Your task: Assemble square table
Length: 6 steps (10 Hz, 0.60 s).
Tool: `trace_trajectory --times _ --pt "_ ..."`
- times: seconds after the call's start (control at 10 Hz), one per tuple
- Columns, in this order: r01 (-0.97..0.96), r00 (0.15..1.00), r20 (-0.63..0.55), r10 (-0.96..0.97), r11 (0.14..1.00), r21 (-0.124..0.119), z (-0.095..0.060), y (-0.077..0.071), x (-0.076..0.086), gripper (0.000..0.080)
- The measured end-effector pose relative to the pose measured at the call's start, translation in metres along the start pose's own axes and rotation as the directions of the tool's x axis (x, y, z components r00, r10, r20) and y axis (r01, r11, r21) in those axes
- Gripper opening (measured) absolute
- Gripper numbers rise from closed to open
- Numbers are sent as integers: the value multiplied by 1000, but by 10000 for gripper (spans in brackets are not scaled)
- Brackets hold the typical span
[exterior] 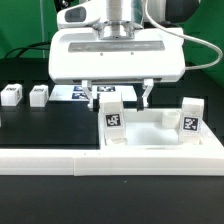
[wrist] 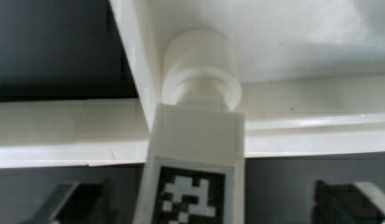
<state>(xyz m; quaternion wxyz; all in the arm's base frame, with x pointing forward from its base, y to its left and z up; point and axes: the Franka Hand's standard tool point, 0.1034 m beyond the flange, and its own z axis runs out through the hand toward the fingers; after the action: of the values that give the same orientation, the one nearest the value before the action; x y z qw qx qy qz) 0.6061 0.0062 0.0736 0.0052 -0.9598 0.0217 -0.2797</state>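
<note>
— Your tool?
— My tool (exterior: 120, 102) is spread, its fingers clear of the upright leg (exterior: 113, 120) between them.
— The table?
— The slab (exterior: 150, 137) lies against the rail (exterior: 50, 160) by the surface's (exterior: 40, 125) front edge. That leg stands at one slab corner, a second leg (exterior: 190, 118) at another.

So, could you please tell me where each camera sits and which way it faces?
Exterior view: off the arm, raised above table height, angled down, facing the gripper head-on above the square table; its white body shows.
Wrist view: on the wrist, looking down past the open gripper at an upright leg; both fingertips show.
Shared: that leg and the gripper.
</note>
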Motion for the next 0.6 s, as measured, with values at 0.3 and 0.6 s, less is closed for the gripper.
trace_trajectory --times 0.3,0.6 --pt "0 1000 2 0 1000 0 1 0 -1 646" --pt "0 1000 3 0 1000 0 1 0 -2 649"
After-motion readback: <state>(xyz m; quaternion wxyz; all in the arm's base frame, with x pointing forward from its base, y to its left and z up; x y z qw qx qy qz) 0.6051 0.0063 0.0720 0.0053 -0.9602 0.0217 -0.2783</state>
